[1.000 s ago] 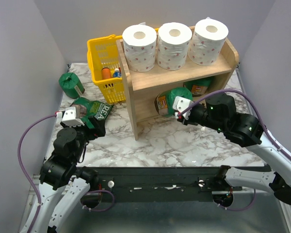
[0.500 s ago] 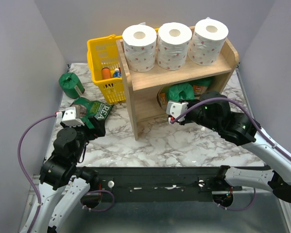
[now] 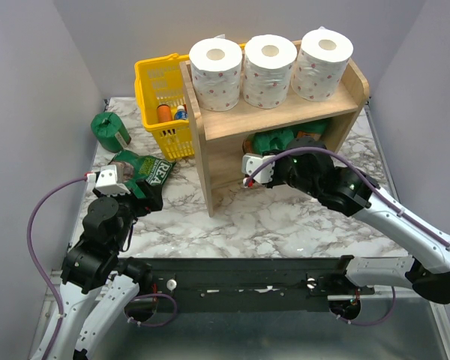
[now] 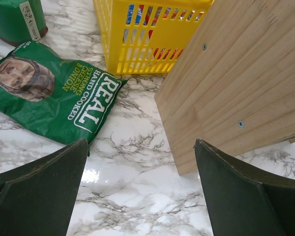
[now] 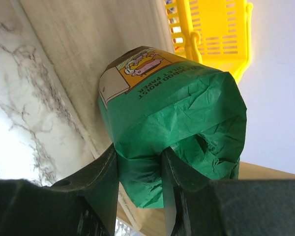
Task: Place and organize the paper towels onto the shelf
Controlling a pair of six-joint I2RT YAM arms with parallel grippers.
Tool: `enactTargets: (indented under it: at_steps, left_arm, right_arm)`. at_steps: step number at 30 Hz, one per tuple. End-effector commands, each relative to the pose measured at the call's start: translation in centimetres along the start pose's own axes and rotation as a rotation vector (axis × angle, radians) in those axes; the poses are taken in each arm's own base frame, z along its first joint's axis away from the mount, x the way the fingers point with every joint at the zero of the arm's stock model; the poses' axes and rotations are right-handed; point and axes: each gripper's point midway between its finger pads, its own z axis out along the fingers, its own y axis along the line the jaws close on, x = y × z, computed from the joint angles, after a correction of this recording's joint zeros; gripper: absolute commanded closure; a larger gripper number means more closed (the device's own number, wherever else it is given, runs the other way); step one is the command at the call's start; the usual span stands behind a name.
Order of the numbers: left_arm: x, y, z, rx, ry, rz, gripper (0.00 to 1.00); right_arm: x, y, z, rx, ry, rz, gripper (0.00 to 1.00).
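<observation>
Marble bench under grey walls. One green roll is clamped in the right jaws, pinched by the crumpled wrap at its end, in the shelf's lower tier beside a second green roll. Three white rolls line the top tier; a third green roll sits on the bench left of the basket. The left jaws gape wide, empty. Rolls look light and squashy, wrap likely slick; gripping across the body should hold better.

Three white dotted rolls top the wooden shelf; green-wrapped rolls occupy its lower tier.
</observation>
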Motion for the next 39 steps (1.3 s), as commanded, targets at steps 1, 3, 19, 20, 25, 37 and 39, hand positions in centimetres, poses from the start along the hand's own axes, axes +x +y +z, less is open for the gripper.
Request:
enactTargets:
  at_steps: [1,3,19,20,25,37,39]
  left_arm:
    - [-0.1,0.5,-0.1,-0.024,-0.015,-0.002,0.01]
    - [-0.2,0.5,-0.1,-0.025,-0.017,-0.002,0.01]
    - [-0.2,0.6,-0.1,-0.026,-0.017,-0.002,0.01]
    - [-0.2,0.6,-0.1,-0.026,-0.017,-0.002,0.01]
    - [-0.1,0.6,-0.1,-0.028,-0.017,-0.001,0.01]
    - [-0.3,1.2,-0.2,-0.062,-0.022,-0.009,0.01]
    - [-0.5,1.0,-0.2,-0.062,-0.022,-0.013,0.01]
  right_arm:
    - [-0.5,-2.7,-0.3,0.099,0.018,-0.005,0.62]
    - [-0.3,-2.7,0.0,0.101,0.031,-0.004,0.59]
    - [0.3,-4.6,0.3,0.159,0.114,-0.006,0.45]
    - [0.2,-4.6,0.3,0.159,0.114,-0.008,0.45]
    - [0.1,-4.7,0.2,0.155,0.107,-0.008,0.45]
    - [-2.1,-2.5,-2.4,0.060,-0.093,0.092,0.40]
    - [-2.7,-1.7,-2.9,0.041,-0.148,0.168,0.39]
